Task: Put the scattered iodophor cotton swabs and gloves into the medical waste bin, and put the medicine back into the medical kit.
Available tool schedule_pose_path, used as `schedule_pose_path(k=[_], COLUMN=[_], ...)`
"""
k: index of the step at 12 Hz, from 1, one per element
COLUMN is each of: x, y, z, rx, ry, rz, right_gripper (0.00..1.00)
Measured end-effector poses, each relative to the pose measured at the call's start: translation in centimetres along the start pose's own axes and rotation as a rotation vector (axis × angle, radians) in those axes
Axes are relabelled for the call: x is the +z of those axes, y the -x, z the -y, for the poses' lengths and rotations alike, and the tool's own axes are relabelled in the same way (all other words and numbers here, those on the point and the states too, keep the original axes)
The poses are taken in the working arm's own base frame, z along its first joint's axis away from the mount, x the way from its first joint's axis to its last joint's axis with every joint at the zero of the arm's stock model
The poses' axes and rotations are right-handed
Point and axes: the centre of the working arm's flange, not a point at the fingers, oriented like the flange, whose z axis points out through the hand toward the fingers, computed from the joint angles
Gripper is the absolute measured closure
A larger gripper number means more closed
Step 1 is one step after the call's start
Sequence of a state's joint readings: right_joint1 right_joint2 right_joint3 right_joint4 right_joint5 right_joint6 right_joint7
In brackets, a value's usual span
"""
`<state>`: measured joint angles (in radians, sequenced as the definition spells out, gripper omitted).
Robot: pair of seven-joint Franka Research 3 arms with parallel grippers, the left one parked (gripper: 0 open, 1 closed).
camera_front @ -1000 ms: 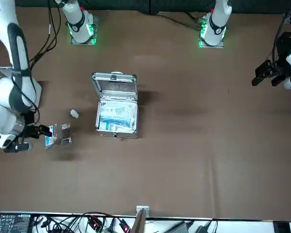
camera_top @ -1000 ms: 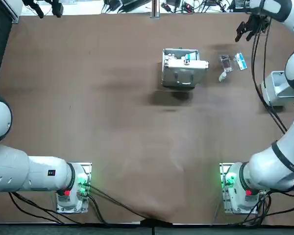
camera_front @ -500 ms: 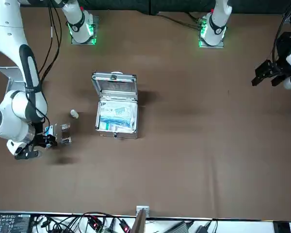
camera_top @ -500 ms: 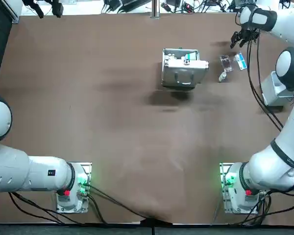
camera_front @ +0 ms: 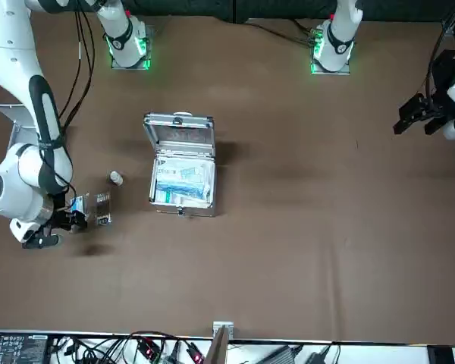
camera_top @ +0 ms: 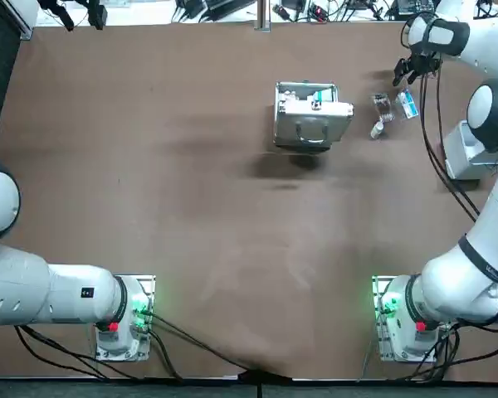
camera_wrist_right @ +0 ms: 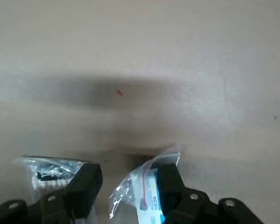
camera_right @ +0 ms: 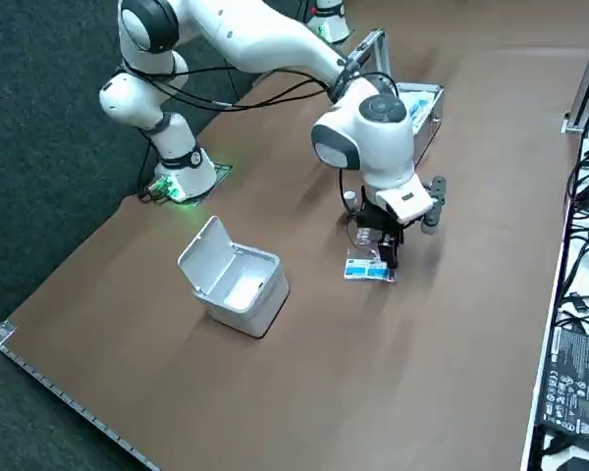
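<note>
- While your right end effector (camera_wrist_right: 128, 179) is hovering spread open, it is hanging just over a clear zip bag (camera_wrist_right: 147, 186) showing a red seal and blue print.
- A second clear bag (camera_wrist_right: 46, 169) with dark contents is lying just beside it.

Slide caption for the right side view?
Right gripper open over the blue-labelled bag; open white bin nearby, medical kit behind.

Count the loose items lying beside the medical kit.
3: small bottle nearest the kit, clear bag, blue bag farthest; right gripper hovers above those two bags.
</note>
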<state>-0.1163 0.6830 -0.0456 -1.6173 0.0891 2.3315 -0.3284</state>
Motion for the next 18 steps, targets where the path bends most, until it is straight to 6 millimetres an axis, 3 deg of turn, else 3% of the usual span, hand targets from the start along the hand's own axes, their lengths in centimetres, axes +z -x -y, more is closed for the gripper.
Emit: schedule_pose_path(k=[4,5,7,14,15,17,18], x=[2.1,2.3,2.3,2.7,2.7,2.5,2.4], y=[0.3,0.3,0.3,0.7,0.7,0.8,0.9], z=[-0.1,-0.1,-0.2,-0.7,-0.8,-1.0,-1.1], rx=[-0.013,-0.028,-0.035,-0.043,-0.043,-0.041,-0.042], ry=[0.0,0.004,0.007,0.006,0.006,0.004,0.0], rz=[0.011,0.016,0.018,0.026,0.026,0.032,0.041], right_gripper=[0.26,0.3,0.51,0.59,0.64,0.91,0.98])
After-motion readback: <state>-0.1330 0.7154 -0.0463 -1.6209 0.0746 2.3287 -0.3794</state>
